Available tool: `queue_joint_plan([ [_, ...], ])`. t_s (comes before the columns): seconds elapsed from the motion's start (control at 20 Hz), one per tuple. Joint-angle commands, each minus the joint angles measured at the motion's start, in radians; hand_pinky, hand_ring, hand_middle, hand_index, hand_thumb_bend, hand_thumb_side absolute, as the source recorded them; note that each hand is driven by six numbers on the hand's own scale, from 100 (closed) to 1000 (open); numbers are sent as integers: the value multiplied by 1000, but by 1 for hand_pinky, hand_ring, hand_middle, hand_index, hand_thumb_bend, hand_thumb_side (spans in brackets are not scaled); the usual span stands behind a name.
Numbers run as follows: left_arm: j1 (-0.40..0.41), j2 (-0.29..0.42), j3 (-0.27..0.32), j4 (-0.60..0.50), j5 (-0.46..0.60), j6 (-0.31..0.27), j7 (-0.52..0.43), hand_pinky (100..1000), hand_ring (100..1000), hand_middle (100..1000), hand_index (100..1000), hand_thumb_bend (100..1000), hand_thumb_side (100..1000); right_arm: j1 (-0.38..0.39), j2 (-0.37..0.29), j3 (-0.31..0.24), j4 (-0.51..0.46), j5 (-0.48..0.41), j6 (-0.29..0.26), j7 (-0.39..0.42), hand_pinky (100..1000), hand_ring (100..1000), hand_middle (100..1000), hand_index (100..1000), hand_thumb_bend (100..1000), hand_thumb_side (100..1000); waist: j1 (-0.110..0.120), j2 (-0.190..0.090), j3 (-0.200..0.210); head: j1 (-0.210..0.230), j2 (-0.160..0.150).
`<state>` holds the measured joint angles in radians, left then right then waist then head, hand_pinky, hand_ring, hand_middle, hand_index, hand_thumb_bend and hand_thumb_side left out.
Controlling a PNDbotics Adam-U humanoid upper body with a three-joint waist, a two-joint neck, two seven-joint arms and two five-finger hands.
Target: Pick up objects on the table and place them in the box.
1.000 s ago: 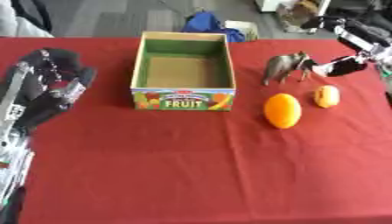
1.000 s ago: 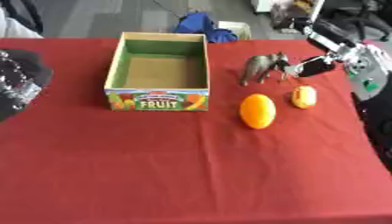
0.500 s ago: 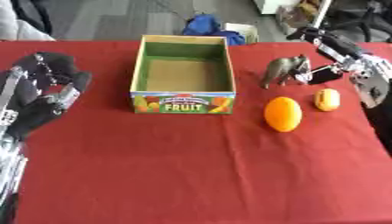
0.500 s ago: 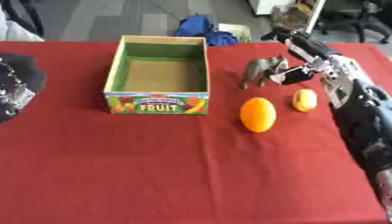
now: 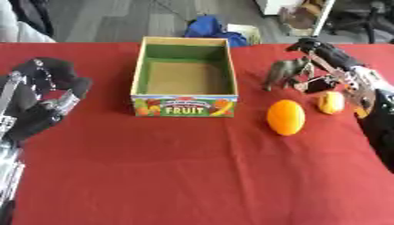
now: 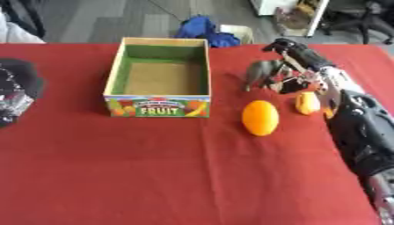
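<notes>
Fingers of the right hand [image 5: 319, 66] spread around the grey animal figure [image 5: 281, 72] beside the box [image 5: 184, 105].

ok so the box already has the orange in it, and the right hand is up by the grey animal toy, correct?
Not quite. The box holds nothing; the orange lies on the red cloth to the box's right, as the left eye view shows. The rest stands: the right hand is up by the grey animal toy.
</notes>
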<state>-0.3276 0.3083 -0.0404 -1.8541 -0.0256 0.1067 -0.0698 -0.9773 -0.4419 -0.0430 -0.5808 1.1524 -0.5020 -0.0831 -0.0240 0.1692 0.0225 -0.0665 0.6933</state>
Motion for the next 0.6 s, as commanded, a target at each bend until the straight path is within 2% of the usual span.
queue_joint_plan([
  [0.05,-19,21,-1,-24,6,-1,-4,621,629,552,669,536,366,-26,-15,-9,8,52,41,-29,913,1000,838,895,377,100,2,-11,3,-5,-13],
  [0.35,-21,21,-2,-26,5,0,-5,620,629,552,669,535,367,-24,-5,-10,25,127,99,-74,906,1000,825,876,380,111,4,-5,9,-10,-19],
  [0.4,-21,21,-2,-26,5,0,-5,620,629,552,669,535,366,-23,-2,-10,28,134,101,-75,903,1000,813,855,396,115,5,-4,10,-11,-20],
  [0.6,-22,19,-2,-26,6,0,-6,620,630,552,670,534,368,-20,8,-9,35,145,99,-75,876,981,736,784,370,117,6,-2,12,-14,-23],
])
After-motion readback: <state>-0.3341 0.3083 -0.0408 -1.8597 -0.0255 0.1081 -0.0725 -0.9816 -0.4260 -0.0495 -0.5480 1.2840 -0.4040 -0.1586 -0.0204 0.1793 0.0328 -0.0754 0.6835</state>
